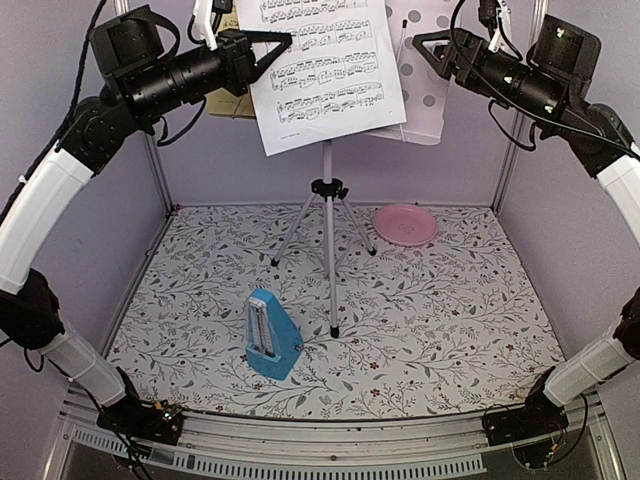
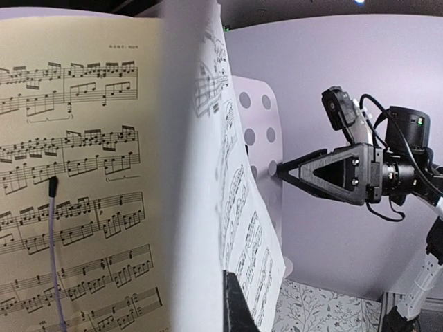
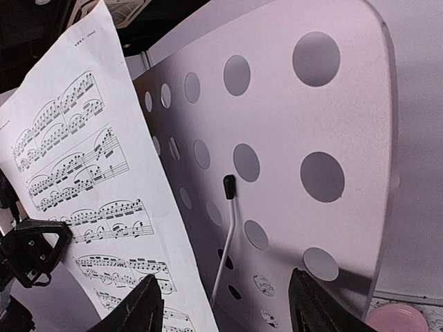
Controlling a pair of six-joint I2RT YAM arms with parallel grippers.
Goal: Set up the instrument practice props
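The pale perforated music stand point(image 1: 425, 90) stands on silver tripod legs point(image 1: 330, 250) at the back middle. My left gripper point(image 1: 275, 48) is shut on the left edge of the white sheet of music point(image 1: 325, 70) and holds it in front of the stand's desk. In the left wrist view the white sheet point(image 2: 208, 173) is edge-on, one finger point(image 2: 235, 304) shows, and the yellow sheet point(image 2: 76, 173) lies behind it. My right gripper point(image 1: 425, 45) is open and empty beside the desk point(image 3: 277, 138). The blue metronome point(image 1: 272, 335) stands upright on the table in front.
A pink round plate point(image 1: 405, 224) lies at the back right of the floral table surface. A thin white holder arm with a black tip point(image 3: 228, 187) sticks up on the stand's desk. Purple walls close in the back and sides.
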